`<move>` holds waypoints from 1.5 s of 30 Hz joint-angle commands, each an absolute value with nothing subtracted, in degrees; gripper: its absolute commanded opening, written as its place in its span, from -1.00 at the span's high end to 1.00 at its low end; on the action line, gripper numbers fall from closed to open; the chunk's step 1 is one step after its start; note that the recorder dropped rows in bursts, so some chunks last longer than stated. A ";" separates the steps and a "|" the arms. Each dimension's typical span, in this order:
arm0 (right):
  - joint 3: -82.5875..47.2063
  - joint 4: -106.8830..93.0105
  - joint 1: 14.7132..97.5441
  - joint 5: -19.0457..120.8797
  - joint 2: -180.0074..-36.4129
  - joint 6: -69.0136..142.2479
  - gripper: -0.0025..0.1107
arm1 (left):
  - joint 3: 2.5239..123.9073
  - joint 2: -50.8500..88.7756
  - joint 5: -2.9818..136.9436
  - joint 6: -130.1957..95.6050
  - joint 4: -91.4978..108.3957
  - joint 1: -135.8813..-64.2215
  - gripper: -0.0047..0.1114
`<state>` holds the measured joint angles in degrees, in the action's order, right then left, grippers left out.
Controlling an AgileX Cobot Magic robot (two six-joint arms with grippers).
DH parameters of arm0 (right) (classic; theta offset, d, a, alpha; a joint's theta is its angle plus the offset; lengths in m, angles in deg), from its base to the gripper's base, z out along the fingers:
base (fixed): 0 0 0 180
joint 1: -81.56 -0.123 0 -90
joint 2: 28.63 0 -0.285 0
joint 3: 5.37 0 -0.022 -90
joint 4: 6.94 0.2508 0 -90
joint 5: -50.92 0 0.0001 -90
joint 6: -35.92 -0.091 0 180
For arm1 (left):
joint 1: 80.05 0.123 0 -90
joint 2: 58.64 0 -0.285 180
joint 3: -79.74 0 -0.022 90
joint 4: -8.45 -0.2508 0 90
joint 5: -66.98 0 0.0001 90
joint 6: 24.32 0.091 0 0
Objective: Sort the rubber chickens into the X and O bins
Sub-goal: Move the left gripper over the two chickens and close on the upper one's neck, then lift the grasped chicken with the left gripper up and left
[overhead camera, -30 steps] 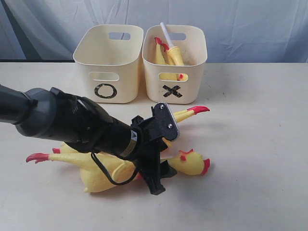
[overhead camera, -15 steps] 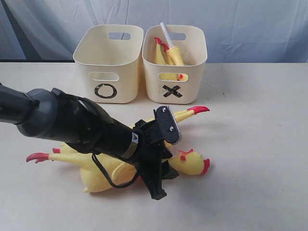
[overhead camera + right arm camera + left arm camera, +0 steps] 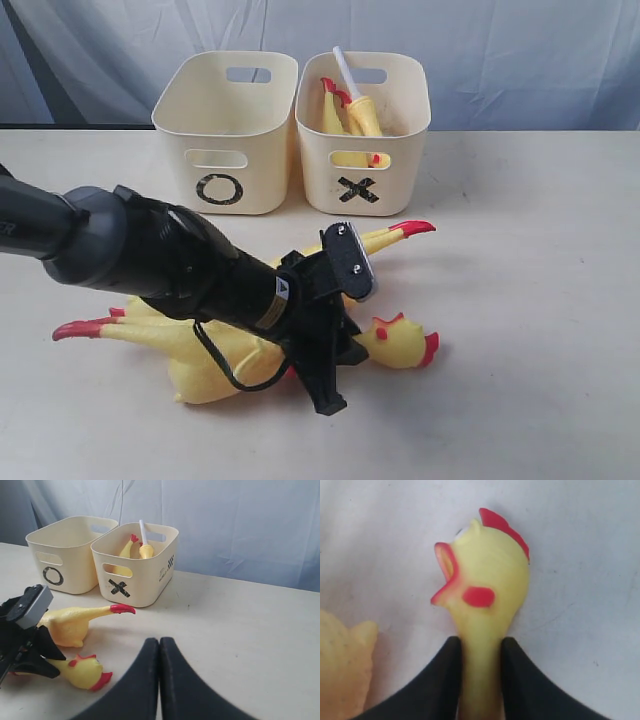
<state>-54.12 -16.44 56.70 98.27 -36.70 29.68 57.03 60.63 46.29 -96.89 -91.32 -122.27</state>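
Note:
One rubber chicken (image 3: 215, 365) lies on its side near the table's front, its head (image 3: 485, 580) pointing right in the exterior view. My left gripper (image 3: 480, 645) is closing on this chicken's neck, with a black finger (image 3: 442, 680) on either side, just behind the head. A second chicken (image 3: 385, 238) lies behind the arm, its red feet pointing right. The third chicken (image 3: 350, 112) stands inside the X bin (image 3: 400, 180). The O bin (image 3: 260, 185) stands to its left. My right gripper (image 3: 159, 642) is shut on nothing above bare table, well away from the chickens.
A white stick (image 3: 345, 72) juts up out of the X bin beside the chicken. The left arm (image 3: 150, 260) reaches across the table's left half above the front chicken's body. A blue curtain hangs behind the bins.
The left arm has sunk slightly onto the front chicken's neck, and the chicken's head has shifted a little toward the table's front. The bins and the other chickens have not moved.

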 commanded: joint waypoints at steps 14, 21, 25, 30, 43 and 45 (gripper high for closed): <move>-54.40 -16.34 56.91 97.62 -36.41 29.66 0.96 | 56.84 57.24 35.57 -107.95 -91.50 -122.60 0.92; -54.40 -16.34 56.91 97.62 -36.41 29.77 0.96 | 56.84 49.98 30.89 -115.75 -91.50 -122.49 0.92; -54.40 -16.45 56.91 97.62 -36.41 29.77 0.96 | 56.84 45.61 31.18 -118.81 -91.50 -122.39 0.92; -54.40 -16.55 56.91 97.83 -36.41 29.77 0.96 | 56.84 41.06 34.08 -121.74 -91.50 -121.22 0.92; -54.40 -16.93 56.91 97.86 -36.41 29.88 0.96 | 56.84 34.04 37.84 -130.16 -91.50 -104.81 0.92; -54.40 -16.93 56.91 97.86 -36.41 29.88 0.96 | 56.84 33.41 37.24 -130.16 -91.50 -101.32 0.92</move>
<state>-54.12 -16.44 56.70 98.27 -36.70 29.68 57.04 34.69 37.64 -129.45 -92.00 -105.46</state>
